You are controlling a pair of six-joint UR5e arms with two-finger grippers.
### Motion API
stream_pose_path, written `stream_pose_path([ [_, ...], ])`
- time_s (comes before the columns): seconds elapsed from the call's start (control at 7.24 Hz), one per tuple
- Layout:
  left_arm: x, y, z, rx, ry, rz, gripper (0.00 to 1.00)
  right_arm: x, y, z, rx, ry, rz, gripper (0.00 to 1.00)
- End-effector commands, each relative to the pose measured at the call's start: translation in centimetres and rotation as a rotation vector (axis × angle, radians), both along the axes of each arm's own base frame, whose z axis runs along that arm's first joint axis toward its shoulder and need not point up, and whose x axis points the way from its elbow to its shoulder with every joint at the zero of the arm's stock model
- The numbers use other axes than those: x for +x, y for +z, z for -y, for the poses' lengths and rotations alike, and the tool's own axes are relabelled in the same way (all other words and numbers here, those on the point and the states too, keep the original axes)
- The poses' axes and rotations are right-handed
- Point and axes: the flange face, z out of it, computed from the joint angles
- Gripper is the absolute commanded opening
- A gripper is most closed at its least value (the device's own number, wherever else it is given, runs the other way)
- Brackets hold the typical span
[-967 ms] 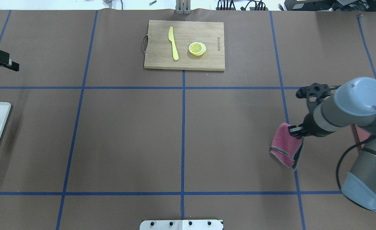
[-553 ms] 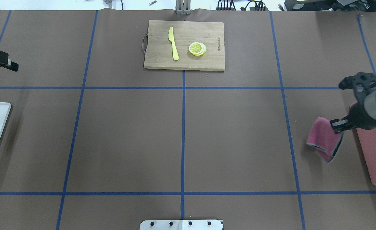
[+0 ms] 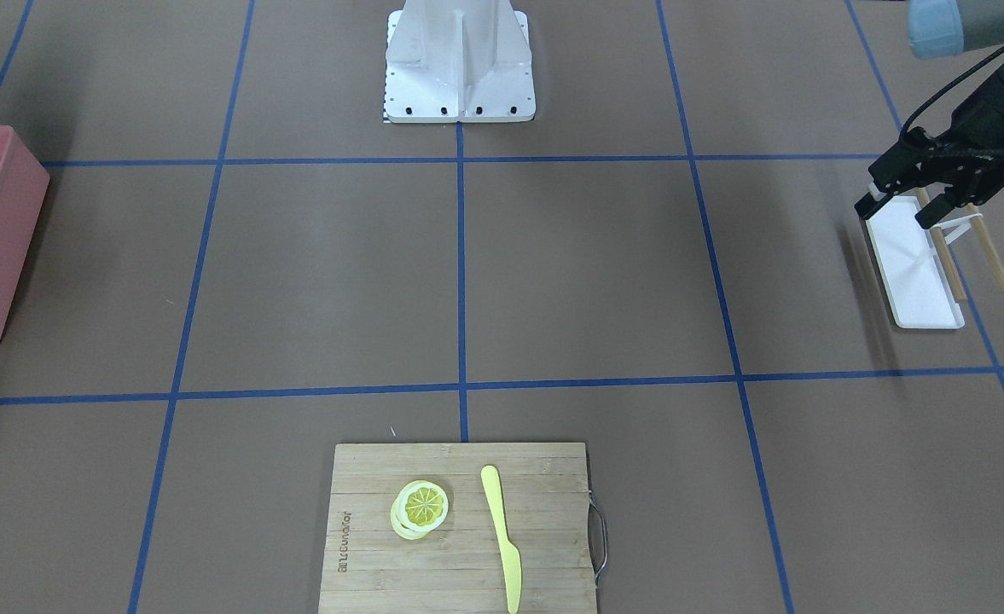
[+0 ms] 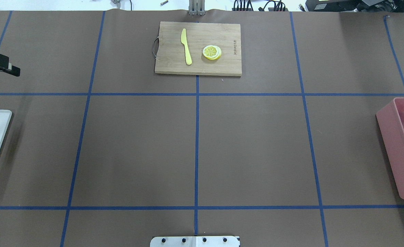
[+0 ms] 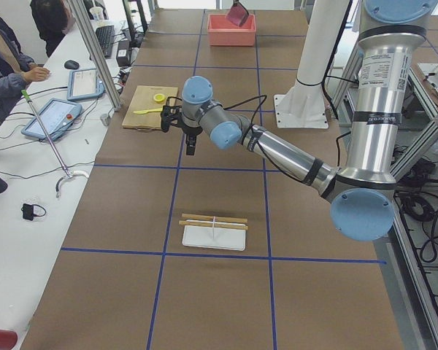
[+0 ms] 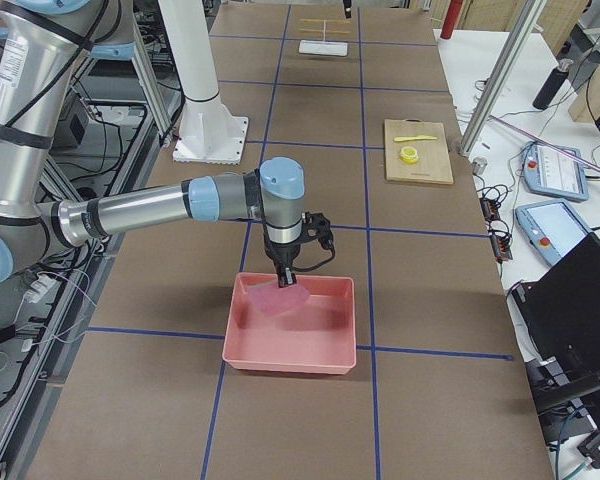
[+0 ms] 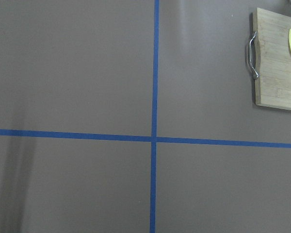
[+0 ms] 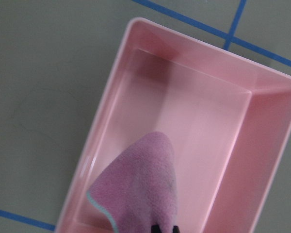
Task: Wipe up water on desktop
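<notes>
The bench (image 4: 250, 144) looks dry and matte in every view, with no puddle or sheen that I can find, though a thin film on brown paper would be hard to make out. I judge the wiping itself to be done or nearly so. The pink bin (image 6: 285, 362) sits at the robot's right end of the bench, cut off by the frame edge in the overhead and front views. The board (image 4: 198, 48) and the white tray (image 3: 915, 264) lie well apart from it. The cloth (image 8: 140, 189) hangs over the bin's inside, apart from its floor as far as I can tell. What seems left is to let it drop. The right pincer (image 6: 285, 281) is closed on the cloth's upper edge. Only its dark tips show at the bottom of the wrist view, and it is absent from the overhead and front views. The left pincer (image 3: 896, 211) is spread wide and empty above bare bench between the tray and the board.
</notes>
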Motion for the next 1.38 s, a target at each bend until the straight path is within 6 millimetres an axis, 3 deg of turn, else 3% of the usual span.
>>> stream_pose_path([
  [0.0,-0.1,0.2,0.0,-0.004,-0.001,0.001,0.98,1.5,3.5,-0.2,-0.036,-0.025,0.004,0.99],
  [0.41,-1.1,1.5,0.3,0.047,0.004,0.045,0.98,1.3,3.1,0.3,-0.032,-0.022,0.035,1.0],
  [0.55,-3.8,5.2,0.5,0.126,0.027,0.134,0.98,1.1,3.1,0.3,-0.037,-0.021,0.063,1.0],
  [0.83,-11.3,13.6,0.4,0.238,0.115,0.334,0.98,1.0,3.1,0.3,-0.084,0.035,0.065,1.0],
  [1.11,-15.8,19.0,-0.5,0.206,0.177,0.378,0.98,1.1,2.6,0.9,-0.115,0.095,0.063,1.0],
  [1.24,-17.4,21.4,-2.6,0.207,0.215,0.392,0.98,1.6,2.5,0.9,-0.114,0.113,0.063,1.0],
])
